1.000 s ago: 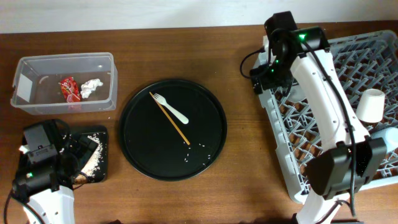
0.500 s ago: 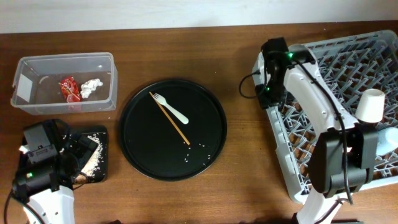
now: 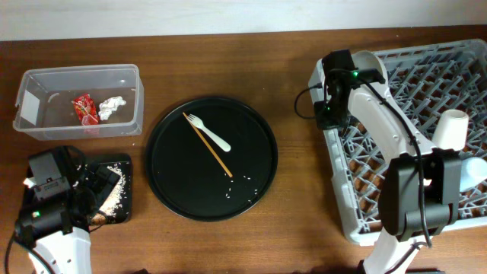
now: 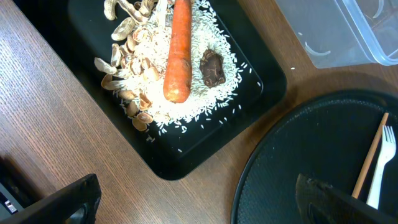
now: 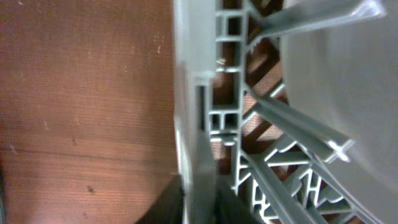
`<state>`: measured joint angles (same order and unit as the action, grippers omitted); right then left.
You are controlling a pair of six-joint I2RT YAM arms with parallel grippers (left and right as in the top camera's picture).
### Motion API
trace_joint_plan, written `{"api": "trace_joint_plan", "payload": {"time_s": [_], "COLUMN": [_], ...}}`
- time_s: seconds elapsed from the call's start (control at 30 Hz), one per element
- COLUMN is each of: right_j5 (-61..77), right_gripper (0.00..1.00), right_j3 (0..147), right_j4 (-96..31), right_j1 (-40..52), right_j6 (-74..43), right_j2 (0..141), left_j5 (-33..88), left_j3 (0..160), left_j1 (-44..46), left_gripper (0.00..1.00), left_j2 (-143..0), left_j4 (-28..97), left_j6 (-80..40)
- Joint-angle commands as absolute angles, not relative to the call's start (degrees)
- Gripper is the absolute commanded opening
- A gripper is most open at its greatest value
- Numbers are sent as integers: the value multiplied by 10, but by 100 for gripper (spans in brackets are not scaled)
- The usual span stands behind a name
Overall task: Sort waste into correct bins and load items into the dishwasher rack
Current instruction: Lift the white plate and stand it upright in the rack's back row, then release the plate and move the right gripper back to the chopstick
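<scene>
The dishwasher rack [image 3: 358,194] is sitting at the right of the counter [image 3: 297,228], with the right claw [image 3: 327,114] pinching its left rim. Any pull is best going slow and level so the white cup [image 3: 454,129] is not toppling, while the left claw [image 4: 199,199] is hanging spread near the shallow black tray [image 4: 261,87]

bare tabletop [image 3: 297,175] between round black tray [image 3: 171,183] and dishwasher rack [image 3: 365,164], pegs [image 3: 456,84] obstruct

White arm shells [image 3: 380,114], black joints [image 3: 415,202], green lights [image 3: 353,74]
</scene>
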<state>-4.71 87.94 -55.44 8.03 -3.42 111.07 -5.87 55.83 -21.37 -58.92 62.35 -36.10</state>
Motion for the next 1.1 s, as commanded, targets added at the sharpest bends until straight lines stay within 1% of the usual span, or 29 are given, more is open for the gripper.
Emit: {"api": "trace_joint_plan", "payload": {"time_s": [0.0, 0.2, 0.27, 0.3, 0.33, 0.37, 0.4, 0.43, 0.47, 0.5, 0.57, 0.6, 0.7, 0.8, 0.87, 0.9, 0.97, 1.0, 1.07], "right_j5": [34, 46, 46, 45, 46, 45, 45, 45, 45, 45, 45, 45, 51, 124, 195, 200, 165, 121, 64], "right_gripper": [14, 16, 21, 25, 27, 27, 30, 40, 46, 51, 53, 57, 79, 92, 94, 94, 98, 99, 100], "right_j3": [879, 879, 879, 880, 882, 886, 892, 900, 914, 935, 980, 1000, 1079, 1145, 1160, 1159, 1153, 1151, 1150], "right_j4": [-526, -503, -496, -494, -489, -488, -490, -495, -505, -519, -560, -580, -653, -693, -684, -679, -665, -656, -646], "right_j1": [90, 91, 91, 91, 91, 91, 91, 91, 91, 91, 93, 95, 106, 129, 161, 177, 222, 255, 299], "right_j6": [-67, -95, -102, -107, -116, -121, -121, -121, -121, -121, -121, -121, -121, -120, -65, -47, -30, -30, -30], "right_j2": [1112, 1112, 1112, 1112, 1112, 1112, 1112, 1112, 1112, 1112, 1112, 1112, 1112, 1111, 1110, 1111, 1115, 1122, 1144], "left_j5": [-63, -63, -63, -63, -63, -63, -63, -63, -63, -63, -63, -63, -63, -63, -63, -63, -63, -63, -63], "left_j3": [568, 568, 568, 568, 568, 568, 568, 568, 568, 568, 568, 568, 568, 568, 568, 568, 568, 568, 568], "left_j1": [-216, -216, -216, -216, -216, -216, -216, -216, -216, -216, -216, -216, -216, -216, -216, -216, -216, -216, -216], "left_gripper": [99, 99, 99, 99, 99, 99, 99, 99, 99, 99, 99, 99, 99, 99, 99, 99, 99, 99, 99], "left_j2": [-585, -585, -585, -585, -585, -585, -585, -585, -585, -585, -585, -585, -585, -585, -585, -585, -585, -585, -585], "left_j4": [623, 623, 623, 623, 623, 623, 623, 623, 623, 623, 623, 623, 623, 623, 623, 623, 623, 623, 623], "left_j6": [-366, -366, -366, -366, -366, -366, -367, -366, -367, -366, -366, -367, -367, -367, -366, -366, -366, -366, -367]}}
